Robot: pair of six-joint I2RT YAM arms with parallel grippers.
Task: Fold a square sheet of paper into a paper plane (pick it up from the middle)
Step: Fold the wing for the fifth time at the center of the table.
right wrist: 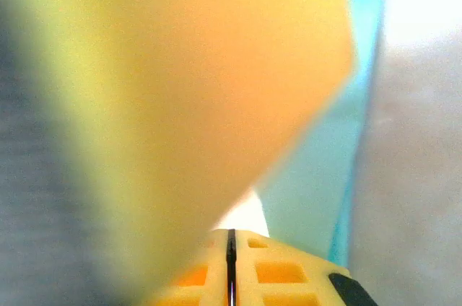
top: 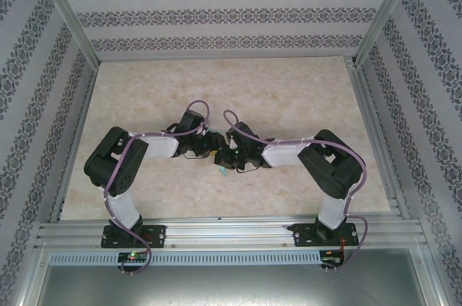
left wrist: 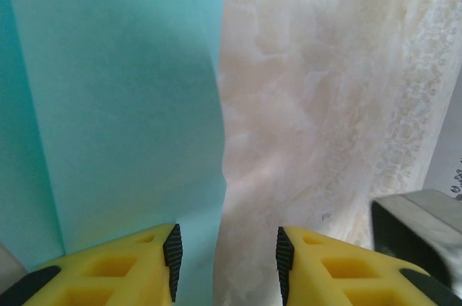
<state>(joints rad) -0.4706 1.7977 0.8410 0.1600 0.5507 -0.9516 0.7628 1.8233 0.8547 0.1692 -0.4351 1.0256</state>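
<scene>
Turquoise paper (left wrist: 123, 104): plain, one long crease.

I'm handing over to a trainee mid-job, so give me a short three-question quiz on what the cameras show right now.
1. True or false: the left gripper has its jaws pressed shut.
2. In the left wrist view, the turquoise paper fills which side of the frame? A left, B right, C top only.
3. Fill in: the right gripper has its fingers ____.
Key: 1 false, a gap shows between them; 2 A; 3 shut.
</scene>
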